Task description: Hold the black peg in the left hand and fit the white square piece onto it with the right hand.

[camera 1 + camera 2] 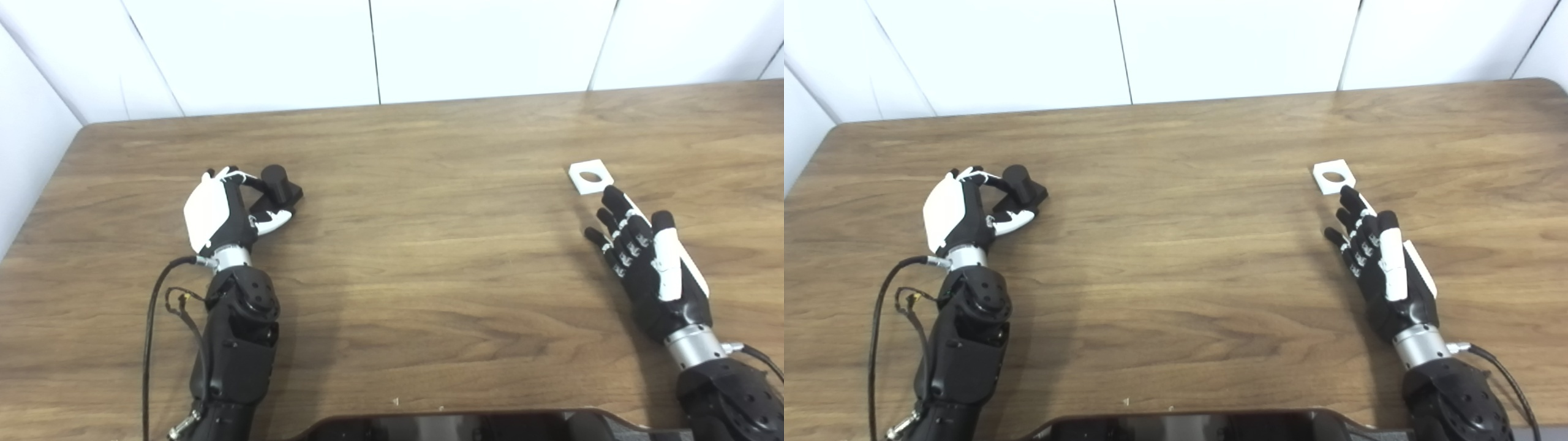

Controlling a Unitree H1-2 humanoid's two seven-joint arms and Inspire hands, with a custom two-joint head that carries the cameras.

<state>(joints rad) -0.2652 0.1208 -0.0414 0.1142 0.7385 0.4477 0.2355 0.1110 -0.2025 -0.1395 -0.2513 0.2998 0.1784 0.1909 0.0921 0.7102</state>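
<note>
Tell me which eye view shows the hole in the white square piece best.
Left eye view, marginally: the white square piece appears a bit larger there, its round hole fully visible beyond the right hand. The right eye view shows the same piece and hole, unobstructed too, only slightly smaller. Neither view hides it.

Peg [280, 184] on table [429, 257], far left, left hand [223, 211] curled around its near side. Square piece [590, 176] flat on table, far right, just beyond fingertips [612, 195] of right hand [646, 269]; peg and piece well apart
</note>
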